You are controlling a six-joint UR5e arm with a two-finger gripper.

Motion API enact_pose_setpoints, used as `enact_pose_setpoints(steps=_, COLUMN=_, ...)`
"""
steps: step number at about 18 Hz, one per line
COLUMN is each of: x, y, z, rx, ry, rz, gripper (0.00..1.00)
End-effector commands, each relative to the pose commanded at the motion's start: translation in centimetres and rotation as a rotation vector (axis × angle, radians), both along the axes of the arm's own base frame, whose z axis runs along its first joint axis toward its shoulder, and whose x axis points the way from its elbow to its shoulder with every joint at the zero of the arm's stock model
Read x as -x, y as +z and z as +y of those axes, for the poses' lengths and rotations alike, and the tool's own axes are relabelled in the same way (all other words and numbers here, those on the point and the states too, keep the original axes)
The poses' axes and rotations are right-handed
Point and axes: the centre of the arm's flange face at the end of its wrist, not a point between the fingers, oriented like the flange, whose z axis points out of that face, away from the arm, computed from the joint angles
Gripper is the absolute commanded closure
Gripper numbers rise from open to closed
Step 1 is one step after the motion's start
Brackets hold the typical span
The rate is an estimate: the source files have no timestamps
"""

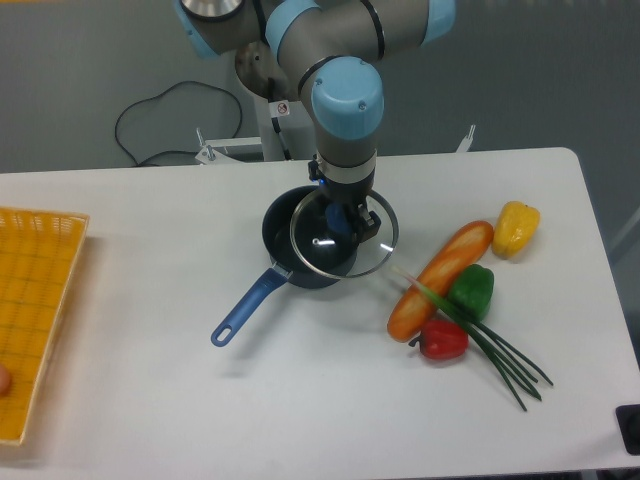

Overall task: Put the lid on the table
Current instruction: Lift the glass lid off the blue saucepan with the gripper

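We see a single fixed view looking down on the white table (200,400). Near the centre of the frame the arm (345,95) reaches down from the top edge, and its gripper (345,215) is closed on the blue knob of the lid (344,238). The lid is a clear glass disc with a thin metal rim; it appears lifted and tilted, its rim overlapping the right side of the saucepan (295,245) and reaching out over the bare table to the right. The knob itself is mostly hidden by the fingers.

The dark blue saucepan sits just left of centre, its blue handle (245,308) pointing toward the lower left of the frame.

To the right of the pan lies a group of food items: a bread roll (440,280) set diagonally, a green pepper (471,290) just beside it, a red pepper (442,340) below, a yellow pepper (516,228) toward the upper right, and green onions (500,355) running toward the lower right.

At the left edge we see part of a yellow-orange woven tray (35,310). A black cable (150,120) loops on the floor behind the table at the upper left.
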Motion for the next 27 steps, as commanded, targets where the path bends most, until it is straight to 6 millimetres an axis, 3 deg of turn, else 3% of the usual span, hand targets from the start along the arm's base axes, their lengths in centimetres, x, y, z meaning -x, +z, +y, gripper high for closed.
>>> enact_pose_setpoints(steps=4, x=0.2, y=-0.2, z=0.1, rx=0.001, ry=0.003, rz=-0.001, gripper=0.41)
enact_pose_setpoints(steps=13, x=1.8, y=0.1, z=2.3, rx=-0.006, ry=0.037, rz=0.011, gripper=0.41)
enact_pose_setpoints(steps=18, x=2.7, y=-0.1, z=3.8, rx=-0.005, ry=0.024, rz=0.012, gripper=0.41)
enact_pose_setpoints(steps=23, x=3.9, y=-1.0, z=6.9, rx=0.023, ry=0.046, rz=-0.018, gripper=0.41)
enact_pose_setpoints(steps=27, x=4.3, y=-2.2, z=8.0, rx=0.032, ry=0.059, rz=-0.026, gripper=0.41)
